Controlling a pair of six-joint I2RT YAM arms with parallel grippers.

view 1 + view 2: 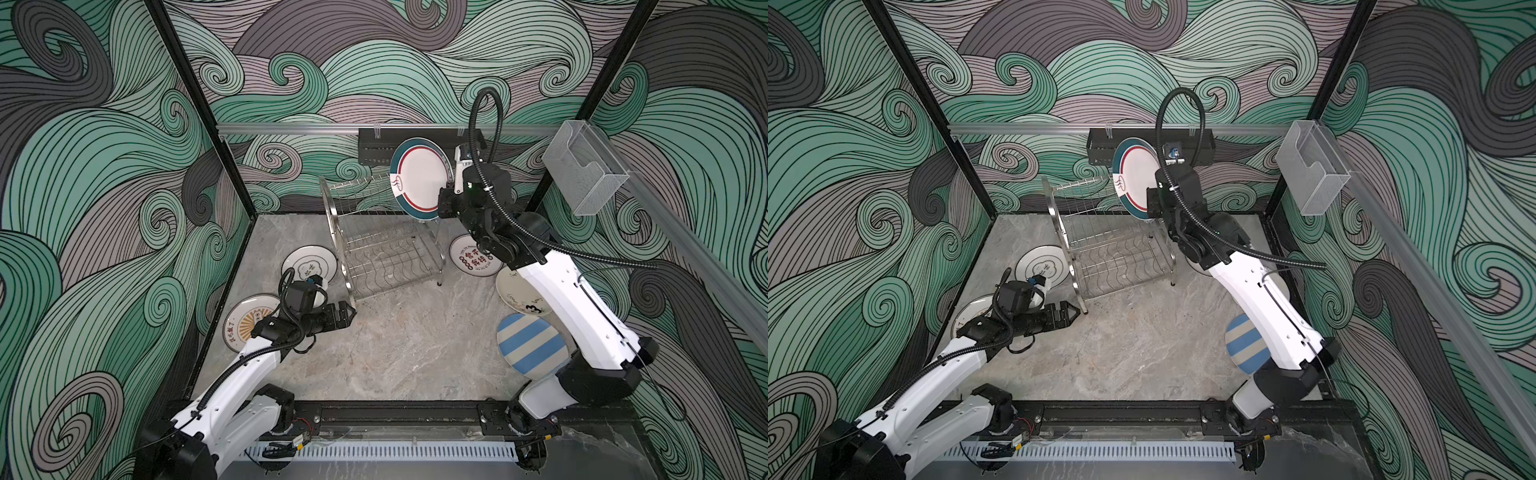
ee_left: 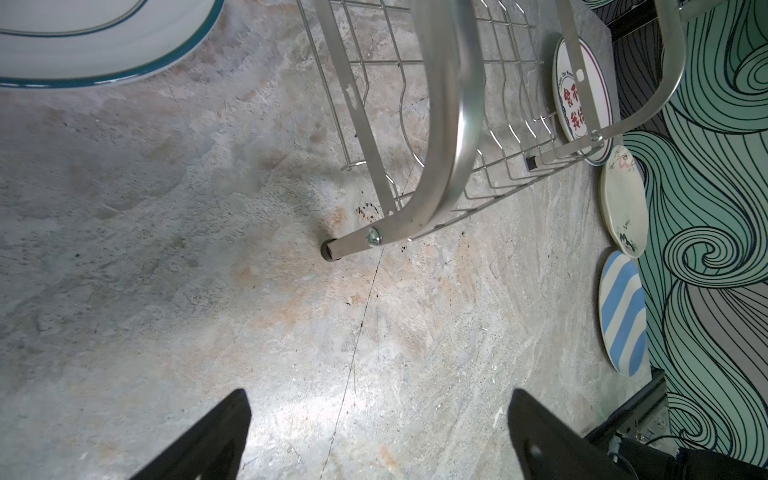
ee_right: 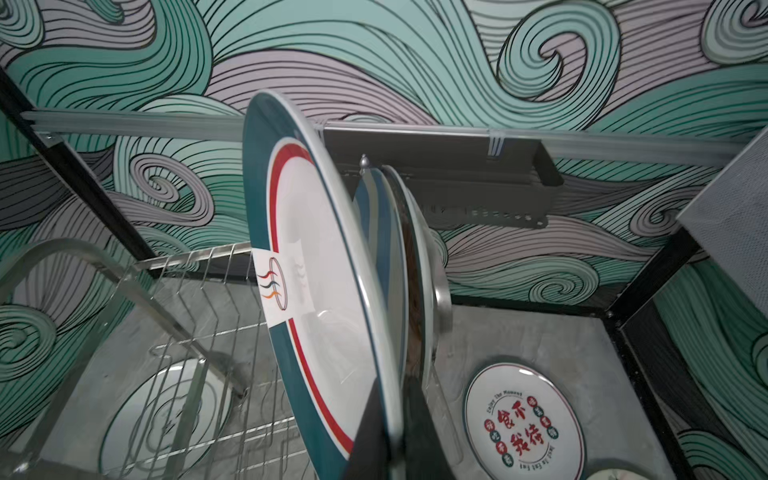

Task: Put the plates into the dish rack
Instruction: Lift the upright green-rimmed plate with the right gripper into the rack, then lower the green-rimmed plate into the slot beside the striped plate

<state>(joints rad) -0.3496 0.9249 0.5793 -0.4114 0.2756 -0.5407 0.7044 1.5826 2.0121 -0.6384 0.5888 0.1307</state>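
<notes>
Steel dish rack (image 1: 386, 257) holds upright plates (image 3: 376, 216), top tier.

Left fingers (image 2: 208, 440) apart over marble table (image 2: 166, 291), dish rack (image 2: 453, 83) ahead, striped plate (image 2: 623, 307), cream plate (image 2: 623, 208) beyond.

I'm working in a robot test cell, a lab setup and not a real kitchen. Wave-print panels (image 1: 104, 208) wall it in on three sides, held by black frame posts (image 1: 199, 102) and an aluminium rail (image 1: 291, 128). My left arm (image 1: 232, 395) and right arm (image 1: 582, 307) are mounted on a black base rail (image 1: 395, 413), with a slotted cable duct (image 1: 395, 451) in front. The tabletop (image 1: 395, 340) looks like marble print, though it could be stone. The kitchenware is a dish rack (image 1: 374, 249) and loose plates (image 1: 532, 345)
</notes>
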